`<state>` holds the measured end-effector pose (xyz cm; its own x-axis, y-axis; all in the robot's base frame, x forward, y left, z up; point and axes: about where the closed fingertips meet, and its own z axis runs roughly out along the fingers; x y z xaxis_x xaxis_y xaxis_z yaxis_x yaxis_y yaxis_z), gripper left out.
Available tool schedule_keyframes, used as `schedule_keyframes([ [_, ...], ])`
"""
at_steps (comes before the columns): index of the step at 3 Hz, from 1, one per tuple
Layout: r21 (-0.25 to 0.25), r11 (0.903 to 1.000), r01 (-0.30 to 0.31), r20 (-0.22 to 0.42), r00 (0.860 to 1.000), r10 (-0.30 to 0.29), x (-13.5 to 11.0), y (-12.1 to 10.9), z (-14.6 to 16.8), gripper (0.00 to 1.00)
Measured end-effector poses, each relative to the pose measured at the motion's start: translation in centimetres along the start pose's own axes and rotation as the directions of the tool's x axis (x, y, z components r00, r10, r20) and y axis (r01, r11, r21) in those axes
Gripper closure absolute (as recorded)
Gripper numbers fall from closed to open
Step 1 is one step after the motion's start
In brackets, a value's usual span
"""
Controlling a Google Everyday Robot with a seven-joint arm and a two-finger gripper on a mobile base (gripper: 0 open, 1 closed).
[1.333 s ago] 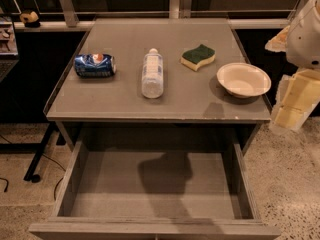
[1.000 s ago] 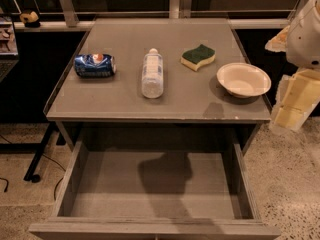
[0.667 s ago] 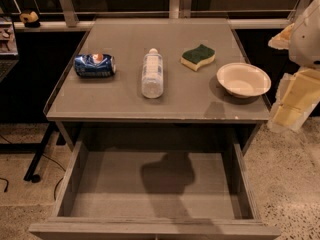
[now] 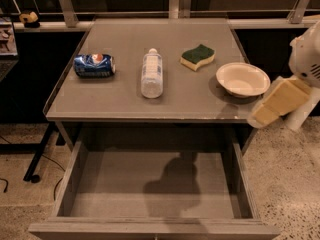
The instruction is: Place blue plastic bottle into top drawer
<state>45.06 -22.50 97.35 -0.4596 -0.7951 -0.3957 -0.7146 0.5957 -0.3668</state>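
Bottle (image 4: 151,73) flat on its side on the table (image 4: 125,104), just 9 o'clock of the tabletop's centre, white cap pointing to 12, base pointing to 6, pale label wrapped round its middle. Nothing is touching it.

At 9 o'clock from the bottle, near but apart, a dark blue can (image 4: 94,65) lies on its side, close to the table's left rim. Swing to 2 o'clock of the bottle and there's a sponge (image 4: 197,57), green face up over a yellow layer. At 3 o'clock, well apart, a cream bowl (image 4: 242,80) sits upright beside the right edge.

Down at 6 o'clock, under the tabletop's front edge, the drawer (image 4: 100,184) is pulled wide out. Its flat grey bottom and low sides show, and a dark shadow (image 4: 172,186) falls across the middle of the floor.

Now the gripper (image 4: 276,102): a tan block off the table's front right corner, at 4 o'clock of the bowl, hanging in the air over the speckled floor (image 4: 285,179), tilted down toward 8 o'clock. The white arm (image 4: 307,59) runs up from it to the right edge of view. Gripper and bottle are well apart, with the bowl between them. It is wide open.
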Motion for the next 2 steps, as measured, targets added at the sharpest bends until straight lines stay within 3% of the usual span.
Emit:
schedule_keyframes([
  [1,0.119,0.9786,-0.168,0.070,0.985,0.160,-0.6,-3.5,1.3,0.00],
  [2,0.151,0.9279,-0.341,0.118,0.938,0.326,-0.1,-5.7,2.6,0.00],
])
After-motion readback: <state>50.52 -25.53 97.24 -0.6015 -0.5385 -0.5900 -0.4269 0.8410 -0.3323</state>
